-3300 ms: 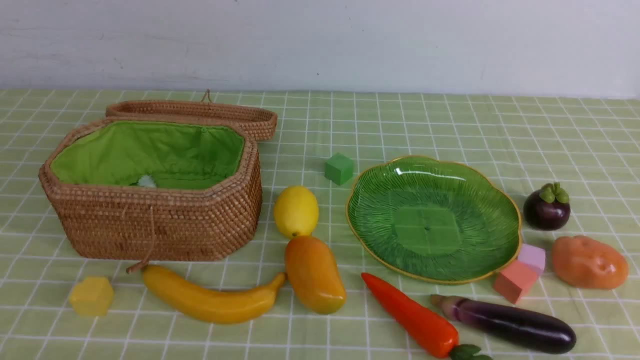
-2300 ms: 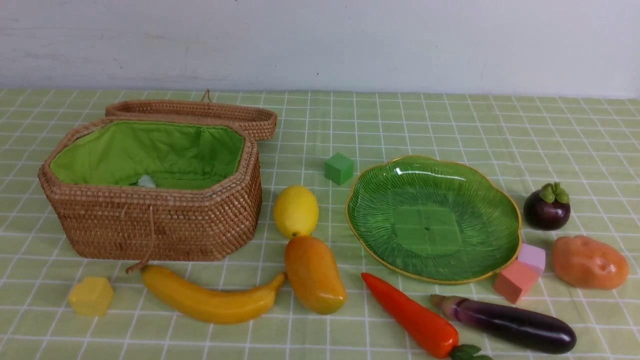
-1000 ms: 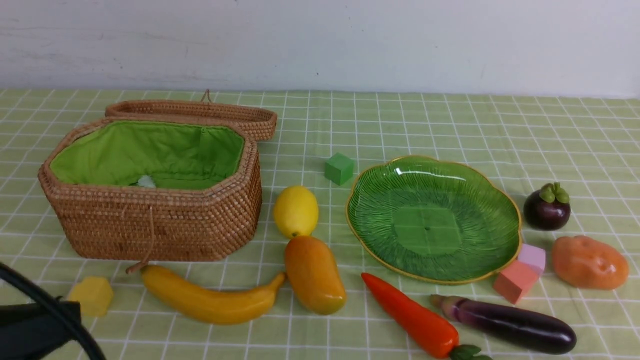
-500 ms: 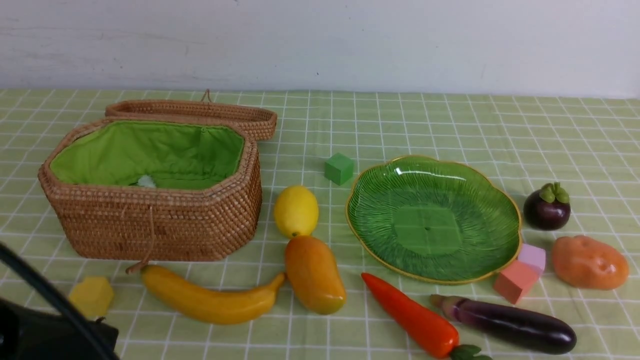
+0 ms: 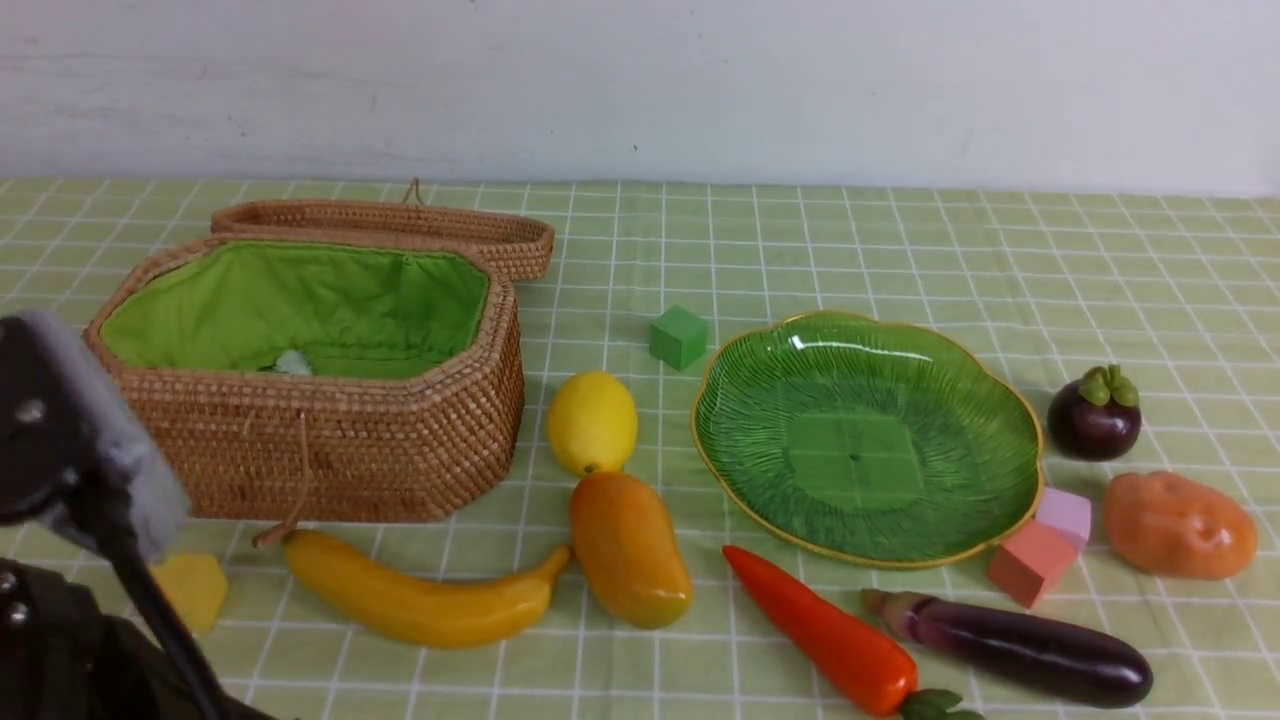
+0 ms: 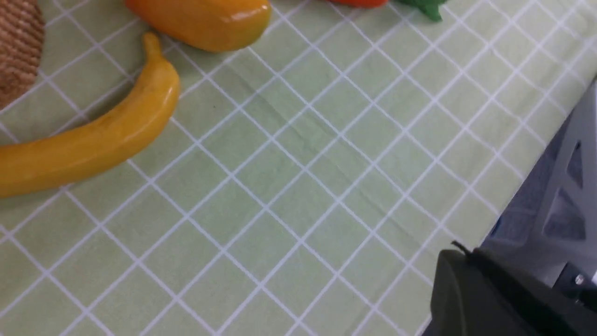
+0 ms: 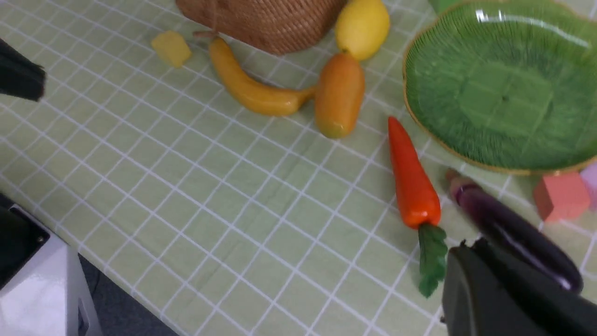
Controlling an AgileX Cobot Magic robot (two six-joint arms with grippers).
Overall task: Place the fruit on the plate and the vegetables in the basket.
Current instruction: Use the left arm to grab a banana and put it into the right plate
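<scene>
The open basket (image 5: 300, 450) stands at the left, the green plate (image 5: 870, 330) at the right. Lemon (image 5: 592, 422) and mango lie between them, the banana in front of the basket. Carrot (image 5: 825, 632) and eggplant (image 5: 1015, 648) lie in front of the plate, with potato (image 5: 1180, 525) and mangosteen (image 5: 1093, 418) to its right. My left gripper (image 6: 459, 254) looks shut and empty, hovering over bare cloth near the banana (image 6: 88, 135). My right gripper (image 7: 466, 249) looks shut and empty, above the carrot's leaves (image 7: 431, 256) and the eggplant (image 7: 513, 233).
The basket's lid (image 5: 400, 225) lies open behind it. Foam blocks lie about: green (image 5: 678, 336), yellow (image 5: 195, 590), salmon (image 5: 1030, 560), pink (image 5: 1065, 512). My left arm (image 5: 60, 450) covers the lower left corner. The table's near edge and grey robot base (image 6: 559, 186) are close.
My left arm has come up into the front view at the lower left, now in front of the basket's left corner and part of the yellow block. No object has moved.
</scene>
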